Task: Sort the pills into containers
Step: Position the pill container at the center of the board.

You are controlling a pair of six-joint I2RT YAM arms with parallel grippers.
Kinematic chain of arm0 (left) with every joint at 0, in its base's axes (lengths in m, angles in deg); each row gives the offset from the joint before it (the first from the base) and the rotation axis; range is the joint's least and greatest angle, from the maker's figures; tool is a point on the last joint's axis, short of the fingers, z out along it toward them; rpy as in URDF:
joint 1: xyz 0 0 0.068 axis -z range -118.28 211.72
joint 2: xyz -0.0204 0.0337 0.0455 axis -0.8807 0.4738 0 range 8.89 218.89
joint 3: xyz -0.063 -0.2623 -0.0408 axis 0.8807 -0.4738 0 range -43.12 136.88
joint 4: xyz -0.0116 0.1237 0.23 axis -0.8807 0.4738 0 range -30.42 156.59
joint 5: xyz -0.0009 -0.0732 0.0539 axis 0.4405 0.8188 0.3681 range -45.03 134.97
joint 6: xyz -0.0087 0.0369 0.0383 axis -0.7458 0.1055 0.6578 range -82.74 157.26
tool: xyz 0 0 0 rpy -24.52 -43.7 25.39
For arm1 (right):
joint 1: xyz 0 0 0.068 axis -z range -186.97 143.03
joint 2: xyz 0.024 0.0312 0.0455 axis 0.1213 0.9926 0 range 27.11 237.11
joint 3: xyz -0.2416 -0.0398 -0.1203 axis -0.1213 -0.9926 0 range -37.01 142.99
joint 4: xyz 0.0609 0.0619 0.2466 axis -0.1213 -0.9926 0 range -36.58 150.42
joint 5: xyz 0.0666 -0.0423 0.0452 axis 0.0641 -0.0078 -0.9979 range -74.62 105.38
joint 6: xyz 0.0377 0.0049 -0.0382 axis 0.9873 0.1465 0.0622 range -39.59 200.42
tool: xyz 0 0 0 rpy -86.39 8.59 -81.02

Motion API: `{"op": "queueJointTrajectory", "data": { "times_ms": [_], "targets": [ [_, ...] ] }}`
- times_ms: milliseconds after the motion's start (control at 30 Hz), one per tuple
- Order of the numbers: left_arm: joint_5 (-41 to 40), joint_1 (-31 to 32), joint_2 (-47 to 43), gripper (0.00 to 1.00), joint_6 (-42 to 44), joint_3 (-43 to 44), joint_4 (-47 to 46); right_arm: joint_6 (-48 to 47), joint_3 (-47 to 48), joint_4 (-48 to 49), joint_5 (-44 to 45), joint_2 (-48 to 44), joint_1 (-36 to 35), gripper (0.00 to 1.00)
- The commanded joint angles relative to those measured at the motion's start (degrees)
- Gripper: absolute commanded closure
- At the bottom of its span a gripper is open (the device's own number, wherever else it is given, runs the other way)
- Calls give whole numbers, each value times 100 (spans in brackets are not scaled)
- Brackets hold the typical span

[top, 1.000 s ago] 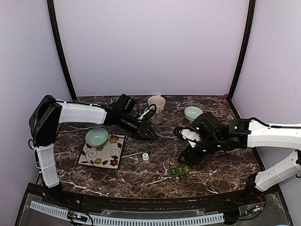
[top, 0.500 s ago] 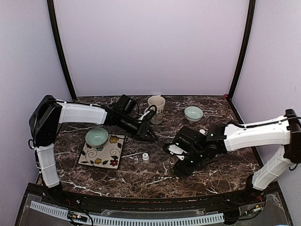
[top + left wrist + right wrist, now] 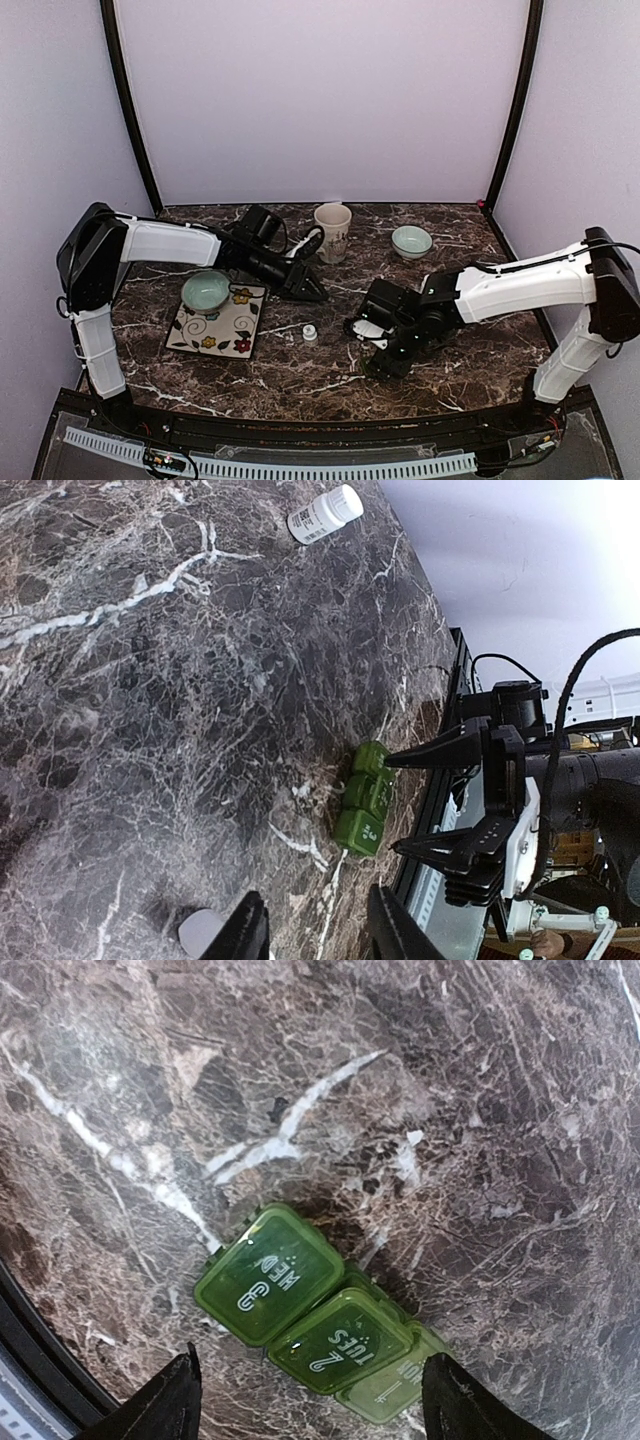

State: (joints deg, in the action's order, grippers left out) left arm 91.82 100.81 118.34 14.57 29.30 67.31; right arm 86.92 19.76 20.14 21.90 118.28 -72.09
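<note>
The containers [image 3: 310, 1310] are one dark green strip of three joined square compartments lying on the marble, all lids shut and marked 3 WED, 2 TUES, 1 MON. My right gripper [image 3: 312, 1400] hangs just above the strip, open wide, with one finger off each side and not touching it. In the top view the right gripper [image 3: 385, 356] hides the strip. The left wrist view shows the containers [image 3: 365, 798] with the right gripper [image 3: 392, 805] beside them. My left gripper [image 3: 318, 930] is open with nothing between its fingers, low over the table's middle [image 3: 305, 287]. A pale round thing [image 3: 200, 932] lies by one left finger; I cannot tell whether it is a pill.
A small white bottle [image 3: 310, 334] stands between the arms. A flowered plate [image 3: 225, 330] with a green bowl [image 3: 206, 290] is at the left. At the back stand a mug [image 3: 333, 230] and a small bowl [image 3: 411, 240]. The table's near edge [image 3: 330, 405] runs close to the containers.
My right arm has moved slightly toward the near edge, coming down over the containers, and its jaws have spread wider. The left gripper has drawn back slightly and opened a little.
</note>
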Motion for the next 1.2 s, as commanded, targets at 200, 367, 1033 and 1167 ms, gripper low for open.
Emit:
{"op": "queueJointTrajectory", "data": {
  "times_ms": [200, 367, 1033, 1167],
  "targets": [
    [69, -62, -322, 66, -8, -167, -180, -323, 112, 85, 332, 348, -53, 23],
    [50, -80, -345, 66, -11, -191, -176, -408, 111, 152, 411, 428, -44, 25],
    [74, -104, -465, 66, -87, -417, -305, -126, 75, 351, 230, 294, 231, 43],
    [70, -104, -518, 66, -100, -463, -310, -114, 130, 369, 227, 224, 301, 35]
  ]
}}
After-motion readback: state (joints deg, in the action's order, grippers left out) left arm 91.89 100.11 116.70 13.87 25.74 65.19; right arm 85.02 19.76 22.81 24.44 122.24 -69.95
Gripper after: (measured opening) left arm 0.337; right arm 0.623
